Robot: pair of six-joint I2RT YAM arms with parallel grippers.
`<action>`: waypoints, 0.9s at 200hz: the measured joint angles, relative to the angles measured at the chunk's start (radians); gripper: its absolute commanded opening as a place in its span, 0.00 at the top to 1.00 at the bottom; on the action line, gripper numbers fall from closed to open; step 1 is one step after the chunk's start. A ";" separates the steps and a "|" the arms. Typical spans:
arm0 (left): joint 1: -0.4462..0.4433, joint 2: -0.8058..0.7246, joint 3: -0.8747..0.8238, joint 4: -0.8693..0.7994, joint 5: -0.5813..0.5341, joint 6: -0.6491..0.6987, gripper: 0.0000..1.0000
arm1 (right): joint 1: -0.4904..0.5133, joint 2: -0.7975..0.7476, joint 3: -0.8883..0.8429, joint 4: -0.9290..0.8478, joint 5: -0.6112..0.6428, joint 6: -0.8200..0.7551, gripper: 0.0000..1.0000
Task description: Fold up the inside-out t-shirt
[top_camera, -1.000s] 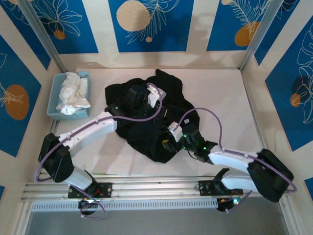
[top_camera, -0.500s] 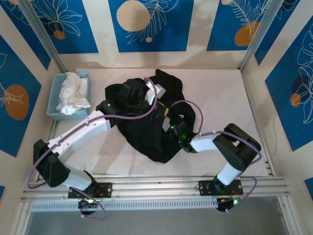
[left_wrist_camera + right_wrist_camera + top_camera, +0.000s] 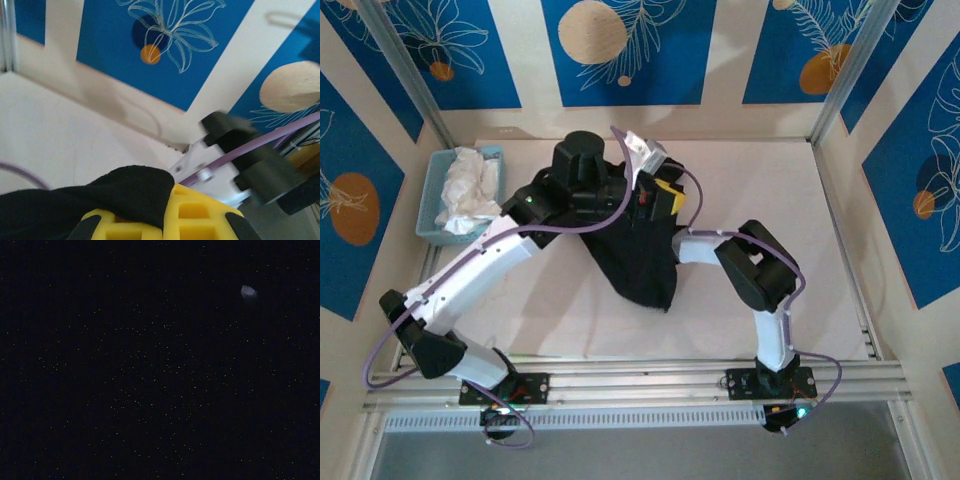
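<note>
The inside-out t-shirt (image 3: pixel 630 260) is bunched at the centre of the table (image 3: pixel 800 200). Its 1 o'clock edge is pinched by the left gripper (image 3: pixel 663 196), whose yellow fingers (image 3: pixel 200 220) are pressed together on the cloth. The right gripper is buried in the shirt's 3 o'clock side, and its state cannot be told.

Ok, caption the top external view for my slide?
Left gripper holds the bunched black t-shirt up; right arm reaches into its folds.
</note>
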 measured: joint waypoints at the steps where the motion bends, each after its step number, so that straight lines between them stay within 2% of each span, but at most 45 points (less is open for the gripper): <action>1: 0.000 0.000 0.003 -0.001 0.001 0.000 1.00 | -0.001 0.005 0.009 -0.010 0.000 0.007 0.16; 19: -0.003 0.005 0.071 -0.023 0.013 0.003 1.00 | -0.013 0.035 0.093 -0.104 0.005 0.050 0.05; 41: -0.003 0.007 0.143 -0.060 0.014 0.022 1.00 | -0.035 0.055 0.158 -0.211 0.004 0.099 0.02; 110: -0.001 0.031 0.441 -0.211 -0.042 0.135 1.00 | -0.058 0.153 0.355 -0.524 0.000 0.155 0.00; 126: 0.008 0.027 0.476 -0.223 -0.069 0.153 1.00 | -0.060 0.169 0.385 -0.580 -0.008 0.161 0.04; 134: 0.017 0.021 0.478 -0.227 -0.086 0.161 1.00 | -0.064 0.176 0.393 -0.602 -0.018 0.166 0.10; 142: 0.028 0.015 0.478 -0.236 -0.108 0.168 1.00 | -0.070 0.180 0.394 -0.622 -0.029 0.169 0.22; 171: 0.076 -0.031 0.402 -0.230 -0.232 0.187 1.00 | -0.099 0.188 0.395 -0.679 -0.092 0.166 0.89; 176: 0.086 -0.044 0.377 -0.224 -0.259 0.186 1.00 | -0.105 0.188 0.395 -0.684 -0.106 0.166 0.97; 180: 0.096 -0.055 0.356 -0.217 -0.283 0.186 1.00 | -0.110 0.188 0.395 -0.686 -0.118 0.166 1.00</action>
